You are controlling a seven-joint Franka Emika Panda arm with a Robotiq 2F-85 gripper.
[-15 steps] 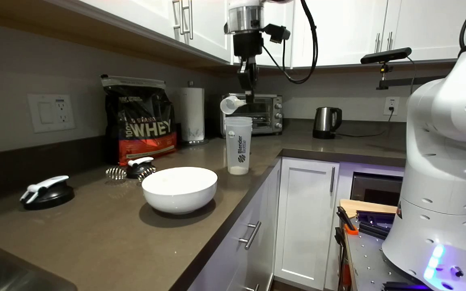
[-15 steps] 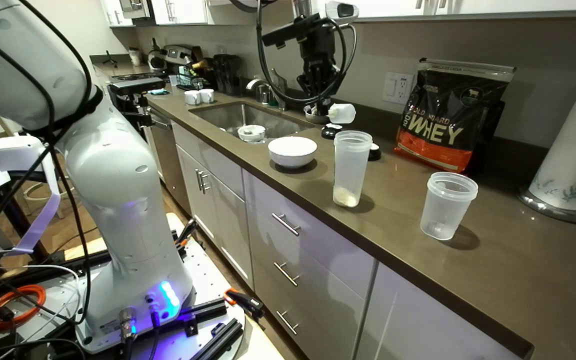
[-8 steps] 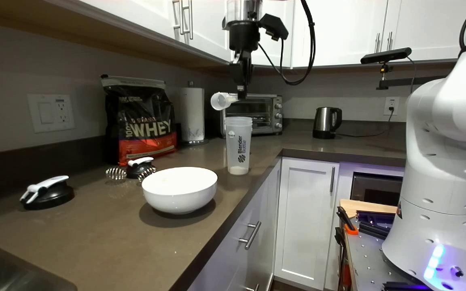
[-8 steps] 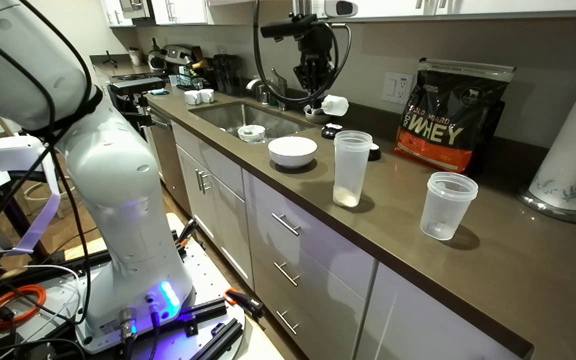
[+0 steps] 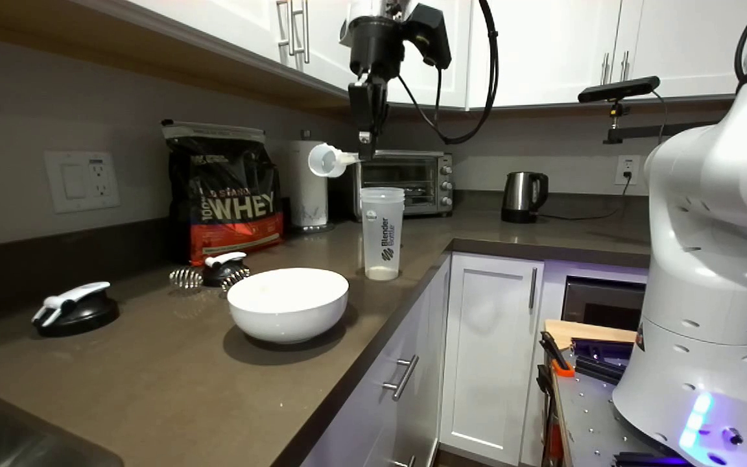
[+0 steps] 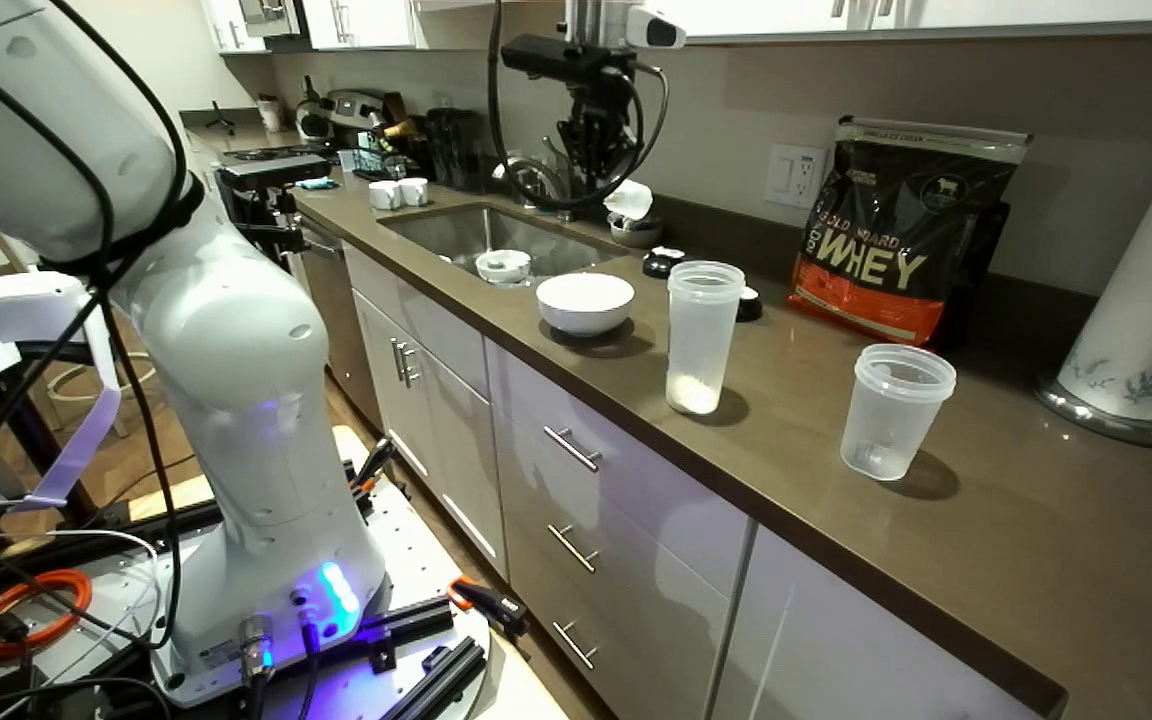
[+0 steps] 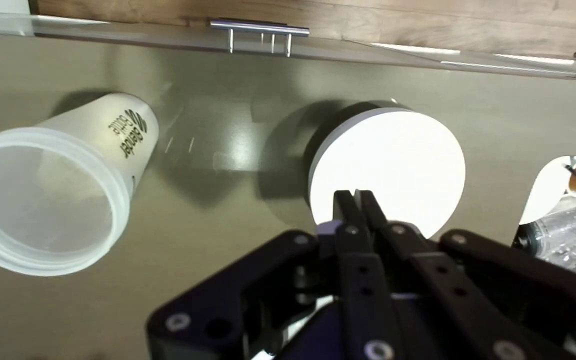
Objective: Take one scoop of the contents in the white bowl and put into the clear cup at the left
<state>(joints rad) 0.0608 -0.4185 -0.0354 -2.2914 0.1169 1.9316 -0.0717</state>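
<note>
Holding one scoop [image 5: 328, 161]: one hand [image 7: 355, 195]

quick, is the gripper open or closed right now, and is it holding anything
Gripper: closed, holding the white scoop up in the air.

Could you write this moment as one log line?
gripper shut on white scoop | scoop sideways in midair | tall clear cup upright, off-white powder at bottom | white bowl on counter

The cup [image 6: 703, 335] stands between the bowl [image 6: 584, 312] and another cup [image 6: 892, 412]. A bag [image 6: 896, 235] is near the tabletop's [image 6: 1036, 560] back edge.
</note>
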